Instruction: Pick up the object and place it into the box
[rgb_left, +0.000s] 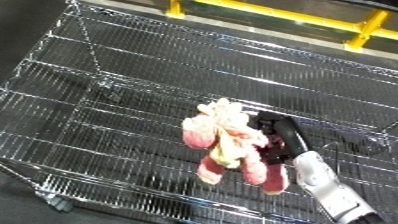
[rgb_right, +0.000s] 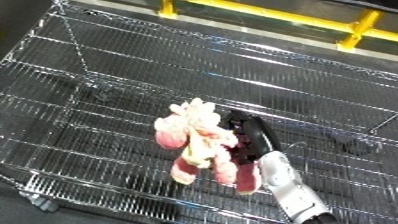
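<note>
Head camera looks down into a large silver wire-mesh bin (rgb_left: 107, 80) with grid floor and low mesh walls; one caster shows at its lower left corner.

Right hand (rgb_left: 282, 137), black, on a white and silver forearm (rgb_left: 324, 187), enters from the lower right and reaches over the bin. Its fingers are curled against the side of a soft pink and cream plush toy (rgb_left: 229, 145), holding it; the thumb is hidden behind the toy, so the exact wrap cannot be seen.

The toy hangs beside the hand, to its left, cream fluffy part uppermost, pink limbs dangling downward. It sits over the right-centre part of the bin floor. Whether the lower limbs touch the mesh or hang just above it cannot be told.

Left hand appears in neither view.

Beyond the far wall of the bin a yellow metal rail (rgb_left: 293, 20) with upright posts runs across the top, above a pale strip of floor. Dark floor at the left edge
</note>
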